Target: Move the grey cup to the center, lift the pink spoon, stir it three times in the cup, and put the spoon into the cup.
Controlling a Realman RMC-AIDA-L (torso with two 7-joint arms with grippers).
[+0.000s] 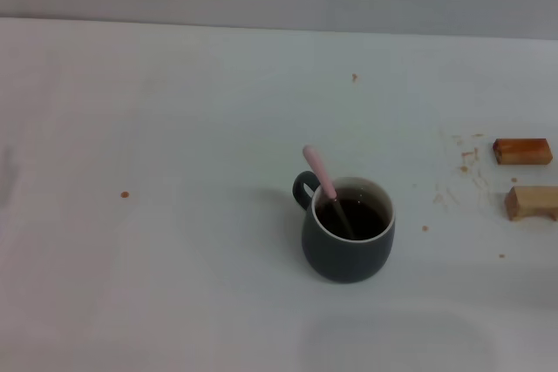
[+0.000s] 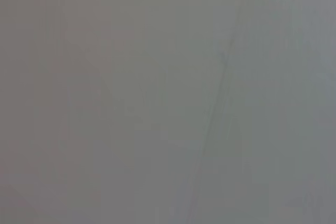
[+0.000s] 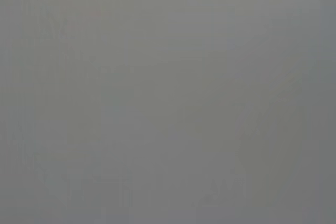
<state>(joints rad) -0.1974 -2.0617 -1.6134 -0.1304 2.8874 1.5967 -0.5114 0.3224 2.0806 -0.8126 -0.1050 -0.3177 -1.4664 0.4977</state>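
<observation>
White bench (image 1: 174, 128) fills the head view, with a pale wall strip along the top. Just right of centre, low in the frame, stands the grey cup (image 1: 349, 254), a rounded dark blue-grey ceramic mug holding dark brown liquid, its loop handle toward the upper left. The pink spoon (image 1: 319, 172), slim and pale-handled, leans inside it, handle rising over the rim by the mug handle. Two small wooden blocks (image 1: 523, 151) lie at the right edge.

Both wrist views show only flat grey. Neither hand appears anywhere, so their state cannot be seen.

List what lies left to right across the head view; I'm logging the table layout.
Small brown crumb → grey cup with the pink spoon standing in it → two wooden blocks at the right edge, one nearer than the other.
</observation>
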